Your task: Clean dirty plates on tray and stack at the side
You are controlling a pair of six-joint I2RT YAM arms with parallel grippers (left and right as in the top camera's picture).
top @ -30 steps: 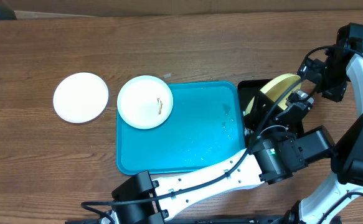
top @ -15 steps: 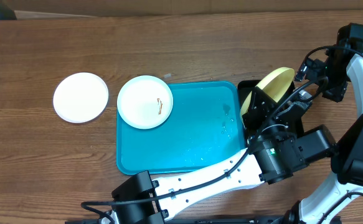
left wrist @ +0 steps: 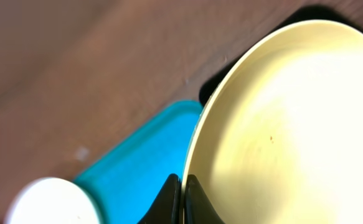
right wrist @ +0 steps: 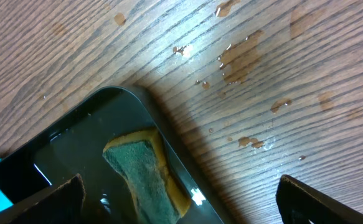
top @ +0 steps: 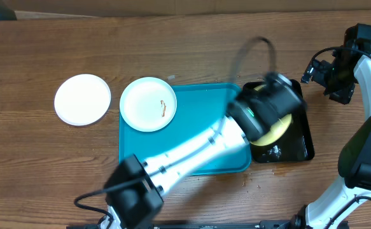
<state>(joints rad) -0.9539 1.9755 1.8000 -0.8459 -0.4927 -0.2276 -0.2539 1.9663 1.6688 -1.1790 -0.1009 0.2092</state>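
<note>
Rising from the near edge of the brown wooden tabletop (top: 191, 51), the left arm shows only as a blur as it reaches toward the right side. The left gripper (left wrist: 182, 190) is clamped narrowly on the rim of a pale yellow round plate (left wrist: 281, 124), one finger on each face. This plate is over a glossy black rectangular tray (top: 300, 143) near the right edge. Whether it touches that tray cannot be told.

Just left of the black tray lies a turquoise rectangular plastic tray (top: 198, 127) with a raised rim, wet spots on its floor. A white round plate (top: 148, 104) with a small brown smear (top: 163, 107) sits across this tray's far left corner, partly over the rim. A second white round plate (top: 82, 99) lies flat on the bare wood just beside it, toward the left edge.

Farther back, by the far right corner, the right gripper (right wrist: 180, 186) hangs with its jaws wide apart and nothing between them. Beneath it, a green and yellow sponge (right wrist: 145, 177) lies in the black tray, and water drops (right wrist: 243, 56) dot the wood beyond.
</note>
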